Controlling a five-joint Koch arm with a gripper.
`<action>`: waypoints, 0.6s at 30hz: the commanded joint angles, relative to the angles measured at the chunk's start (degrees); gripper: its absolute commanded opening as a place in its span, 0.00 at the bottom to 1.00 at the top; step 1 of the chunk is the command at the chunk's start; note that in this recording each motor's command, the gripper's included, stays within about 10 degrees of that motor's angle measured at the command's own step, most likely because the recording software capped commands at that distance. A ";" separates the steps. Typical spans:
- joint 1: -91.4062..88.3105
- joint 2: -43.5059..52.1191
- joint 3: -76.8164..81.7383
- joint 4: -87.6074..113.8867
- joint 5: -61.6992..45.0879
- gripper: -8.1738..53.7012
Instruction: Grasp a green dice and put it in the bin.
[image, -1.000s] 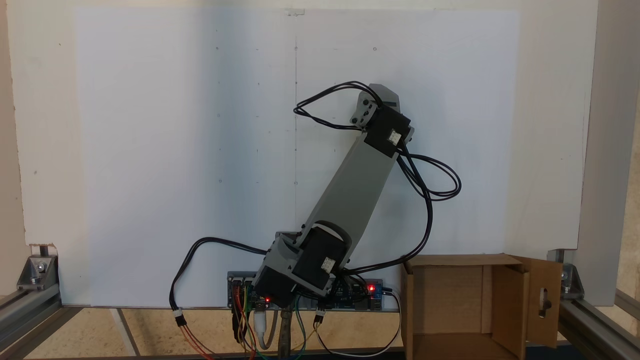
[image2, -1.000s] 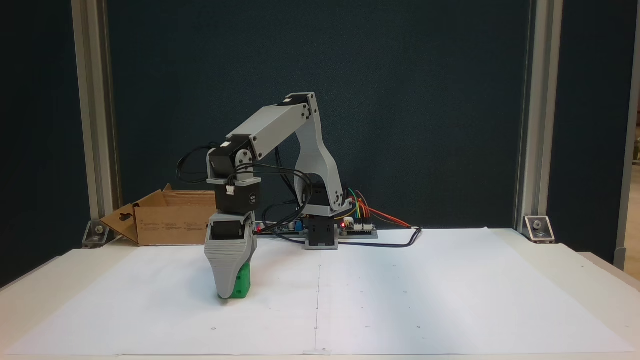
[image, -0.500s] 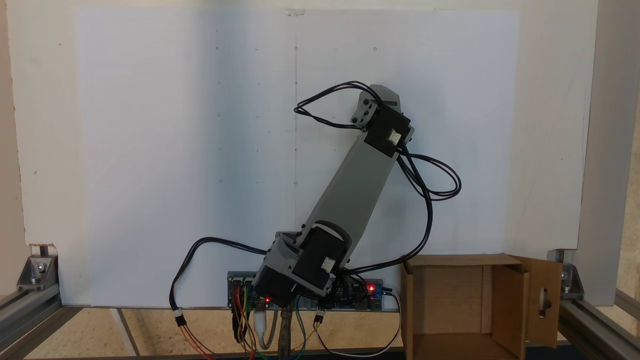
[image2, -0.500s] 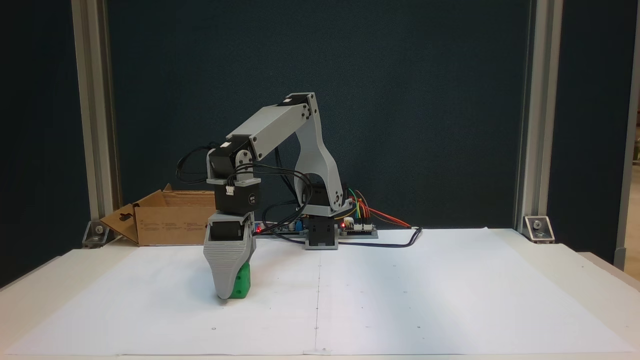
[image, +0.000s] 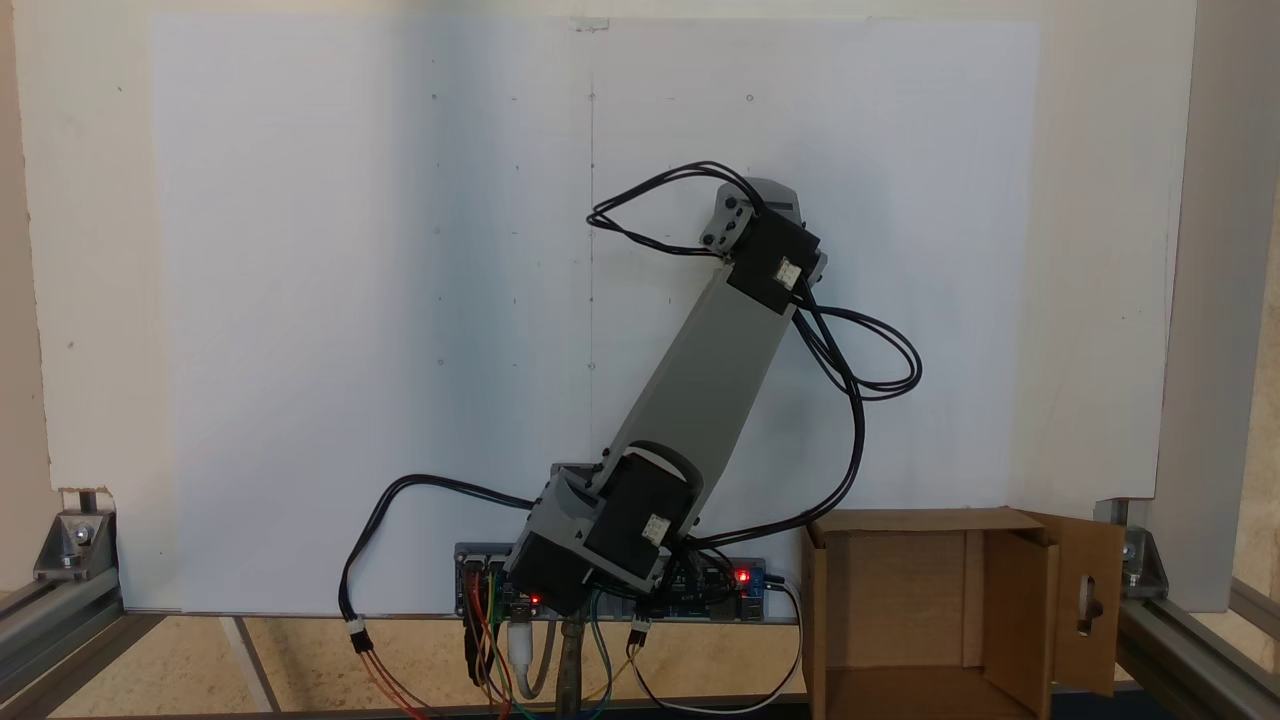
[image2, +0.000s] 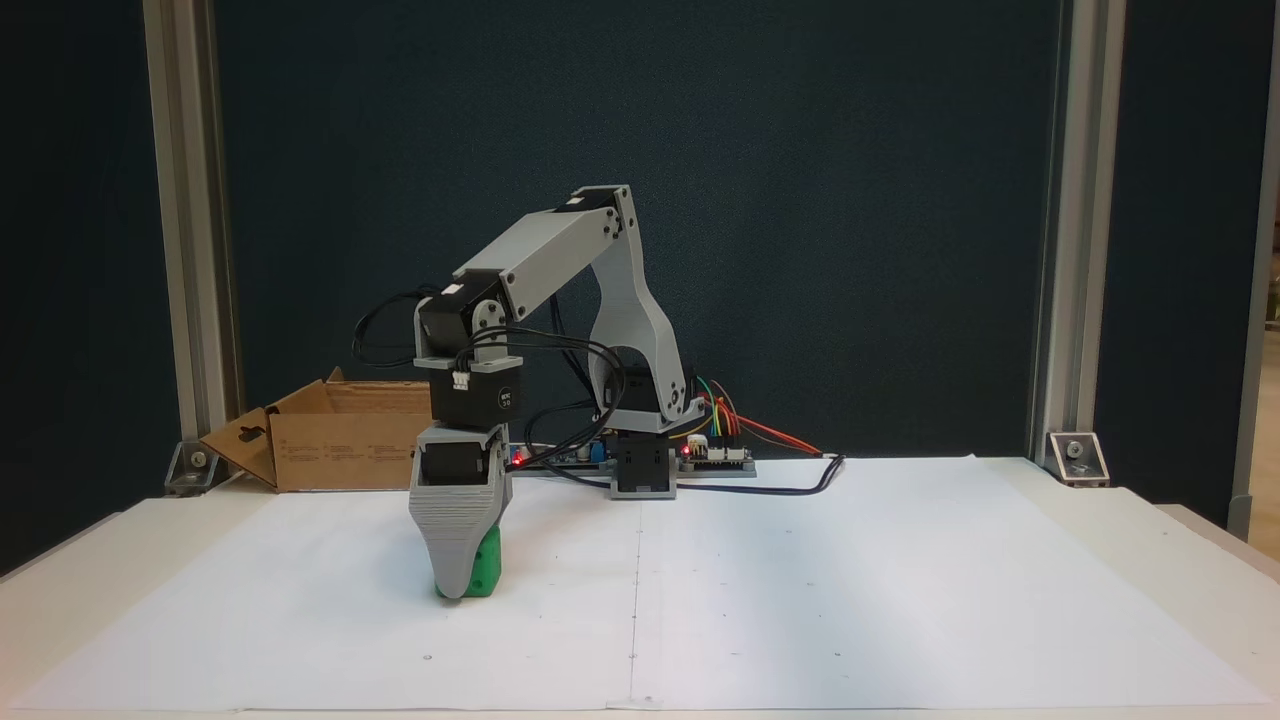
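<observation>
Almost nothing had moved since the earlier frames: your gripper sat at the same low spot on the white paper sheet that covered the tabletop, with at most a slight shift of the wrist. The small bright green plastic dice stood on the paper, touching the grey ribbed jaw in front of it and half hidden behind it. With the jaws lined up one behind the other, I could not tell whether they were clamped on the dice or merely beside it. The brown corrugated cardboard bin waited well apart, back by the arm's base, its slotted flap folded out. If you lifted before the grip was firm, the rounded cube could slip out and roll away. A low carry might also clip the bin's wall.
</observation>
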 joint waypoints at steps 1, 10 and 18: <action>-0.09 0.09 -0.88 -0.18 -3.69 0.59; -0.18 0.18 -0.88 -2.99 -3.52 0.32; 0.09 9.84 -0.97 4.83 13.08 0.32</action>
